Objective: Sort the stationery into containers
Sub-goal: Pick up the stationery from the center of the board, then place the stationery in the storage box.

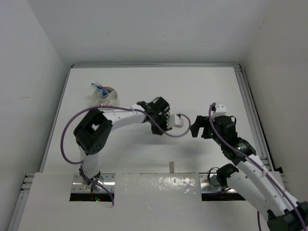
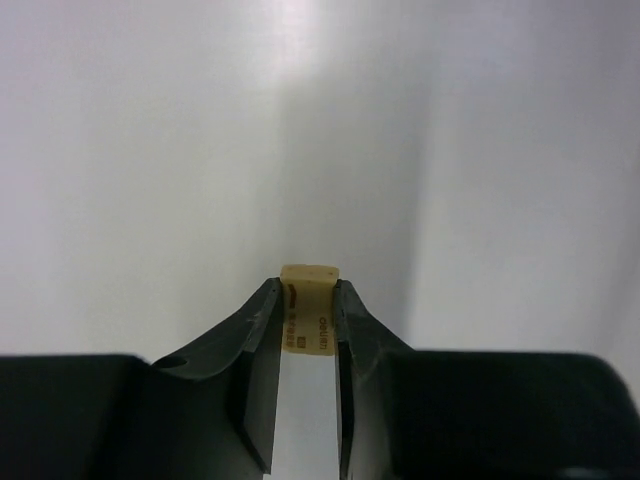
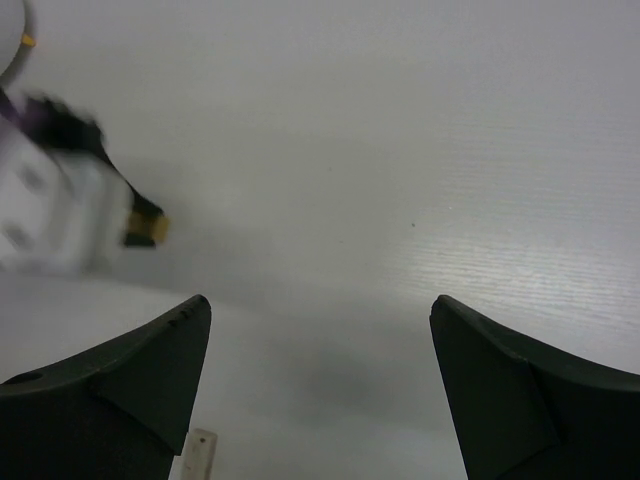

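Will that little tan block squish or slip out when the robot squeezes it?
The small tan rectangular block is probably fairly stiff: its edges look straight between the left gripper's black fingers. It likely won't roll, since its sides are flat. Its surface looks dull, not shiny, so it probably won't slip easily.

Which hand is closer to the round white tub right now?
Left. The left hand, shut on a tan block, is over mid-table, to the right of the tub and nearer the bases. The open right hand is farther right, beyond the left one.
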Controlling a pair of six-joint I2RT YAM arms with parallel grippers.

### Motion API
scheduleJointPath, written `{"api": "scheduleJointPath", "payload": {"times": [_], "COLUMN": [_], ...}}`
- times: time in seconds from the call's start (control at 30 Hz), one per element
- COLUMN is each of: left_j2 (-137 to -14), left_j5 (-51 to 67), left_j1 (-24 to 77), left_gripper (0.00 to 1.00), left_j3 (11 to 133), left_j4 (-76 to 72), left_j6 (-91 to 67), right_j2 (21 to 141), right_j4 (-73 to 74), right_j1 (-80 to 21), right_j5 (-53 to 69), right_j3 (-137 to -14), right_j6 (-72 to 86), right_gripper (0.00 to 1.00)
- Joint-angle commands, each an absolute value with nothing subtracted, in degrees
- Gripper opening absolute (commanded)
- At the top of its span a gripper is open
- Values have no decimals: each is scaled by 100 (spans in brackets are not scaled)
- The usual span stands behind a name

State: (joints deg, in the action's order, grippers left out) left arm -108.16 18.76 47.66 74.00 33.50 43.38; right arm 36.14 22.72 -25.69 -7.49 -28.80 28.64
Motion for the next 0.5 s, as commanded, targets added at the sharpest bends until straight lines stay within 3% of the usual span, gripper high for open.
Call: {"api": "scheduleJointPath", "payload": {"times": [0.0, 0.23, 0.47], "left_j2": [-9696, -8228, -8419], "left_j5": [2363, 2110, 2443], "left_j1": [3503, 709, -1148], "left_gripper": [0, 0, 0], "left_j3": [8102, 8262, 7849], "left_j4": [3472, 2269, 2048], "left_j6": [3088, 934, 1011], "right_j2": [3937, 5314, 6309], "right_j4": [1539, 625, 483], "right_j1": [-2558, -2549, -2523], "right_j5": [-625, -27, 448], "right_j3": [-2874, -3400, -4024], "right_j6": [2795, 2611, 2365], "right_gripper": [89, 88, 88]}}
